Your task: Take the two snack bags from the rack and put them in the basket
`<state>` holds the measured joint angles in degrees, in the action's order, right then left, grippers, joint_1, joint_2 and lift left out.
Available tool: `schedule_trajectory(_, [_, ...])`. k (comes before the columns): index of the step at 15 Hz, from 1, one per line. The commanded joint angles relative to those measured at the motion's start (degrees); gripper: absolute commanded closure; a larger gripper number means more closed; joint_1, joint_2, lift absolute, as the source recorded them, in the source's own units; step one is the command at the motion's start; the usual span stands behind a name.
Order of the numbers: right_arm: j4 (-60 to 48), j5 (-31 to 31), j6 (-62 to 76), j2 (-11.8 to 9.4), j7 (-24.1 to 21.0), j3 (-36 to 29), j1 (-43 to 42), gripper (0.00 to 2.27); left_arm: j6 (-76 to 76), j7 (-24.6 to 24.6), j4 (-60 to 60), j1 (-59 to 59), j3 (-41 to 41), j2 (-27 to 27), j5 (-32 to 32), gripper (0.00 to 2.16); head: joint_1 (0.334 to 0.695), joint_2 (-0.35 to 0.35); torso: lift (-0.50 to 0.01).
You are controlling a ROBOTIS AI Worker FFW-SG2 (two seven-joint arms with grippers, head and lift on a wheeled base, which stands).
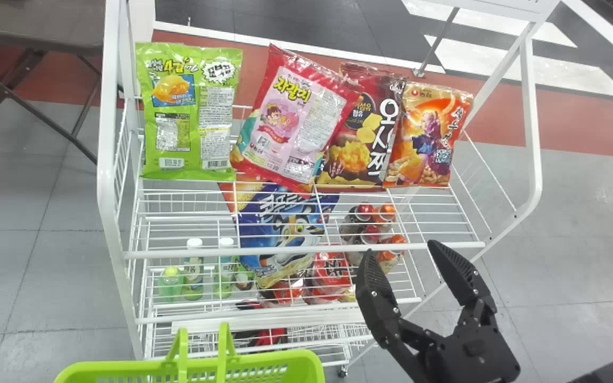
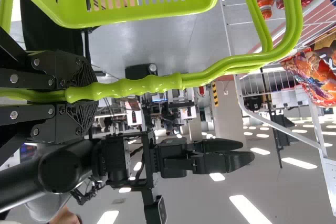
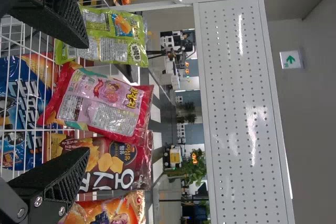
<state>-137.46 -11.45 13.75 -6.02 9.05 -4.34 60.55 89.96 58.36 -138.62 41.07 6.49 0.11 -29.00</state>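
Rack (image 1: 105, 159) is standing ahead, basket (image 1: 264, 358) is hanging from the clamped left end effector (image 2: 86, 95), and right end effector (image 1: 401, 249) is facing the racked bags (image 1: 296, 119), spread wide, clean grasping likely requiring centring on one bag without nudging its neighbours.

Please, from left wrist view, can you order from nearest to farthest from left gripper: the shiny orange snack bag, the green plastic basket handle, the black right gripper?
1. Green plastic basket handle: between the left gripper's fingers.
2. Black right gripper: over on the robot's right.
3. Shiny orange snack bag: row's right end, on the rack.
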Motion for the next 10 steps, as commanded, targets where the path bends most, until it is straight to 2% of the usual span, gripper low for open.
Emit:
schedule_trajectory(1, [0.00, -0.06, 0.00, -0.14, 0.00, -0.05, 0.01, 0.12, 0.07, -0.09, -0.25, 0.24, 0.10, 0.07, 0.00, 1.39, 0.695, -0.350, -0.008])
schedule_trajectory(10, [-0.09, -0.59, -0.18, -0.05, 0.18, 0.12, -1.22, 0.12, 0.07, -0.09, -1.13, 1.03, 0.01, 0.07, 0.00, 1.39, 0.695, -0.350, -0.008])
